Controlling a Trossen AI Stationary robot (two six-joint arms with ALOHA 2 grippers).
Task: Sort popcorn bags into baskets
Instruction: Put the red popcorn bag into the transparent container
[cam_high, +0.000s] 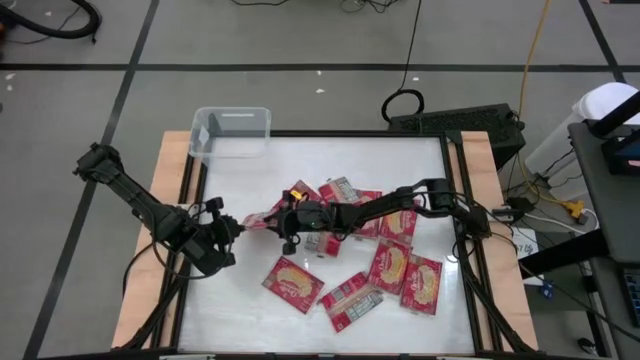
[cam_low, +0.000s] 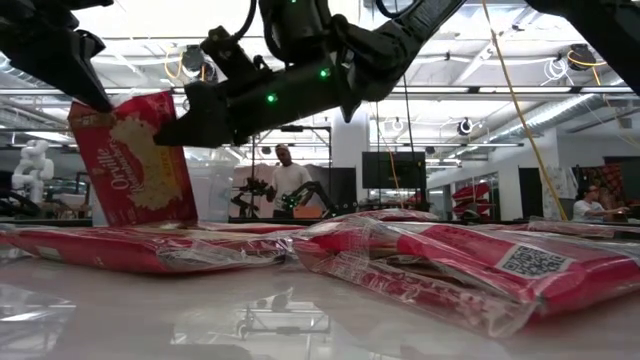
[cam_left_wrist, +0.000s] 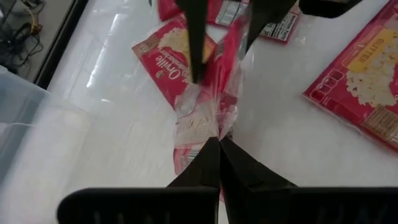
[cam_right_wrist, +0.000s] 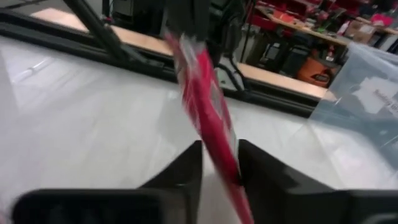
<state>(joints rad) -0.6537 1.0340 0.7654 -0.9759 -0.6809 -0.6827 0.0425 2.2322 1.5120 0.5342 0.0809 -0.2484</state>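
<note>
From above, the clear basket (cam_high: 232, 132) sits at the table's far left corner with nothing in it; both grippers meet on one red popcorn bag (cam_high: 257, 220), left gripper (cam_high: 237, 228) pinched on its clear edge, right gripper (cam_high: 276, 219) opposite; low down, it hangs upright (cam_low: 132, 160) above the flat packets (cam_low: 450, 262); the right wrist shows its fingers (cam_right_wrist: 186, 163) either side of the bag, barely parted.

Red popcorn bags (cam_high: 294, 282) scattered flat; clear basket (cam_high: 232, 132) upright

Robotics lab, taped floor (cam_high: 120, 95), cables (cam_high: 545, 60), background robot arms (cam_low: 305, 195), monitors (cam_low: 393, 169)
</note>
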